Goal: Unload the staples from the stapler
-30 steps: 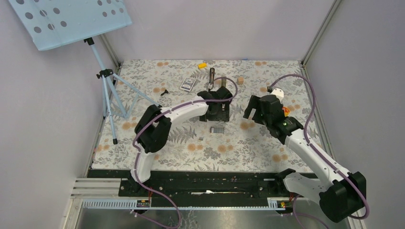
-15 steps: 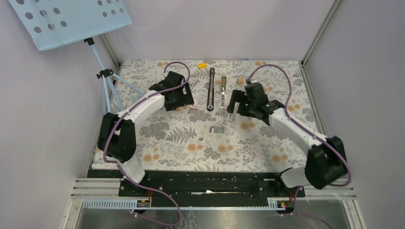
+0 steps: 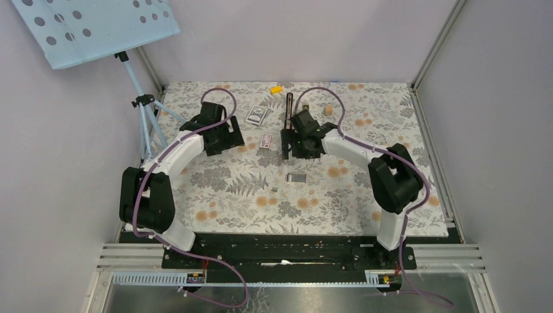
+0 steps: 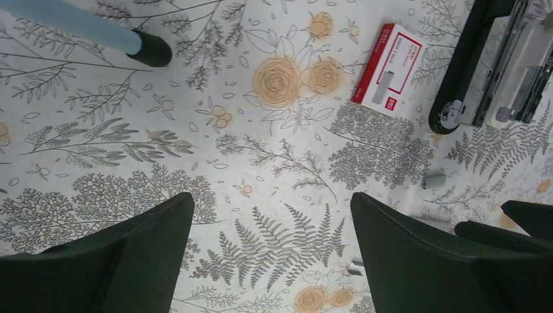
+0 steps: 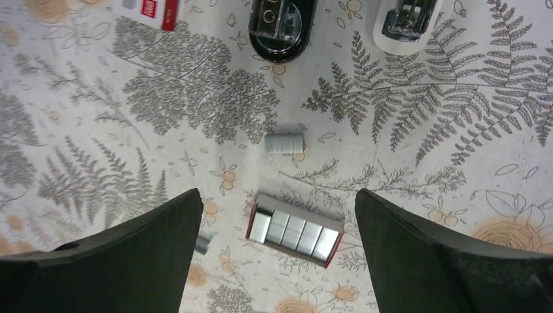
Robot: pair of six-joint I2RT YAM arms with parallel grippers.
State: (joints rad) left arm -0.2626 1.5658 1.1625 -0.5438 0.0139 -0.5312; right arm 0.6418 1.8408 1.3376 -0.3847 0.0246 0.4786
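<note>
The black stapler [image 3: 289, 106] lies opened flat at the back middle of the mat. My right wrist hides most of it from above. Its black end [image 5: 282, 23] and its silver rail end [image 5: 407, 19] show at the top of the right wrist view, and both arms [image 4: 469, 65] show in the left wrist view. A loose staples strip [image 5: 285, 141] lies just in front of the stapler. My right gripper [image 5: 279, 195] is open and empty above it. My left gripper [image 4: 272, 199] is open and empty over bare mat, left of the stapler.
A small red-edged tray of staple blocks [image 5: 295, 229] lies under the right gripper [image 3: 297, 177]. A red box [image 4: 389, 70], a blue box [image 3: 257, 115], a yellow piece [image 3: 276, 89] and a wooden peg [image 3: 328, 110] lie nearby. A tripod stand [image 3: 147, 117] is at the left.
My left arm left the stapler and swung to the left. The stapler stayed lying open. My right arm swung left over the stapler's near end.
</note>
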